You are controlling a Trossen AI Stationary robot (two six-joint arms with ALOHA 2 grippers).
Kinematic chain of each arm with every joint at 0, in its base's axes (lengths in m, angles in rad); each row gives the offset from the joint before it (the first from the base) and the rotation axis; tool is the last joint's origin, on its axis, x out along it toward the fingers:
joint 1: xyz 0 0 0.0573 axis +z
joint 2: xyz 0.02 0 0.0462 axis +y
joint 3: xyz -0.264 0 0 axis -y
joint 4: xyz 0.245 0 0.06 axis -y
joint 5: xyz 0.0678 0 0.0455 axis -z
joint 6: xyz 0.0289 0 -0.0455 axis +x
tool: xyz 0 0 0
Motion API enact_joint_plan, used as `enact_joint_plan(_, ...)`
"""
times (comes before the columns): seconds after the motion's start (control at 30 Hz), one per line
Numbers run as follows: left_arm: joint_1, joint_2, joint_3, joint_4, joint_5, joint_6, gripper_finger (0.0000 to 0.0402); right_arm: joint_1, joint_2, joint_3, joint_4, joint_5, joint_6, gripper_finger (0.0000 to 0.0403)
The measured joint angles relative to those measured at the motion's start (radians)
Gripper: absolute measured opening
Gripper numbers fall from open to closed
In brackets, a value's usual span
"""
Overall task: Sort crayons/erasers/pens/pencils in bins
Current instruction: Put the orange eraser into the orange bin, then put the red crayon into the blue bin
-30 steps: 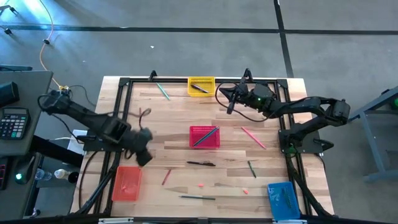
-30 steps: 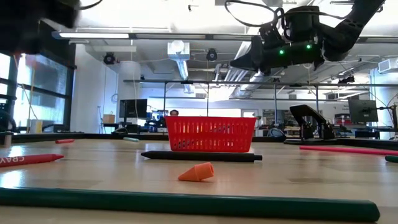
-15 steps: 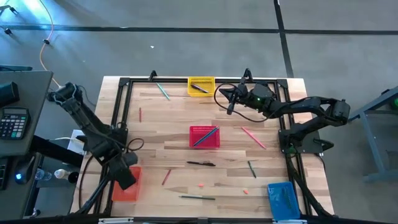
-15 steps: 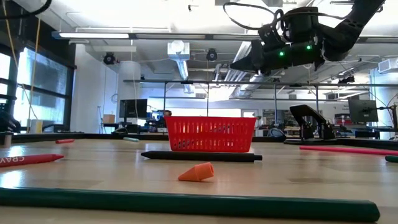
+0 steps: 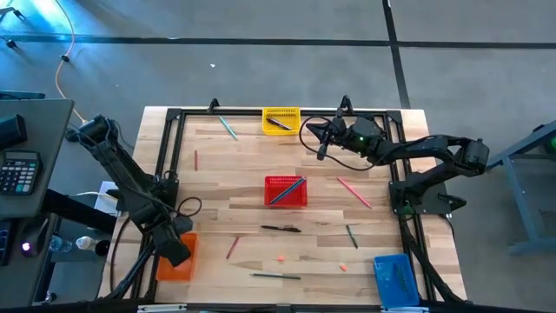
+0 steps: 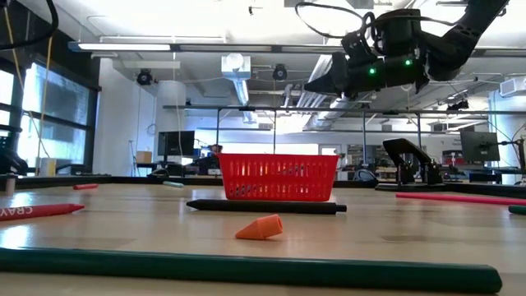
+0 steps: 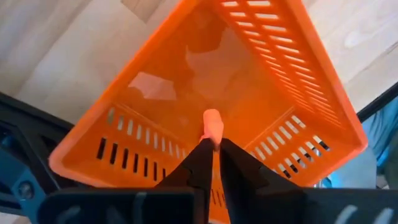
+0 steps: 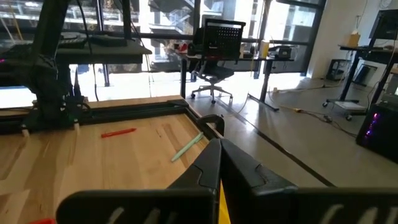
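Note:
My left gripper [image 5: 177, 249] hangs over the orange bin [image 5: 171, 264] at the table's near left corner and is shut on a small orange-pink eraser [image 7: 212, 122]. The wrist view looks down into the bin [image 7: 249, 93]. My right gripper [image 5: 320, 149] hovers shut and empty above the table's far side, right of the yellow bin [image 5: 281, 120]; it also shows in the low view [image 6: 316, 85]. The red bin [image 5: 287, 190] stands mid-table with pencils in it, and the blue bin [image 5: 395, 276] stands at the near right. My left gripper pinches the eraser's near end [image 7: 211, 138] between its two fingertips. The rest of the eraser sticks out past the tips. The fingers point down into the orange bin, and the eraser is clear of the bin's floor.
On the table lie a black pen [image 5: 281, 229], a teal pencil [image 5: 228, 128], a pink pencil [image 5: 354, 192], two green pencils [image 5: 351, 236] [image 5: 276, 276], two crayons [image 5: 195, 160] [image 5: 232, 248] and two erasers [image 5: 281, 258] [image 5: 343, 268]. A black frame [image 5: 169, 165] borders the table.
My left gripper has gone toward the table's near left corner, from beside the red bin to above the orange bin, staying shut. In the last half second it has barely moved.

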Motion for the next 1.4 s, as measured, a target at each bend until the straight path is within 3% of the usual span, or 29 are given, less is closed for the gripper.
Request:
enact_joint_plan(0.33,0.036,0.002,0.005,0.014,-0.002,0.001,0.0066,0.0,0.0,0.0,-0.006,0.0,-0.008,0.0)
enact_joint_plan(0.53,0.059,0.002,0.079,-0.028,-0.004,0.089,0.0091,0.0,0.0,0.0,-0.007,0.0,-0.008,0.0)
enact_joint_plan(0.83,0.133,0.001,0.245,-0.076,-0.077,0.289,0.0073,0.0,0.0,0.0,-0.01,0.0,-0.011,0.0)
enact_joint_plan(1.0,0.296,0.001,0.246,-0.133,-0.295,0.535,0.0032,0.0,0.0,0.0,-0.012,0.0,-0.02,0.0)
enact_joint_plan(1.1,0.445,0.001,0.198,-0.061,-0.388,0.714,0.0006,0.0,0.0,0.0,-0.034,0.0,-0.028,0.0)
enact_joint_plan(1.27,0.704,0.002,0.057,0.302,-0.344,0.964,0.0002,-0.014,0.0,0.0,-0.137,-0.006,-0.076,0.0)
enact_joint_plan(1.4,0.874,0.017,-0.026,0.483,-0.291,1.022,0.0001,-0.036,0.0,0.0,-0.166,-0.098,-0.07,0.0)
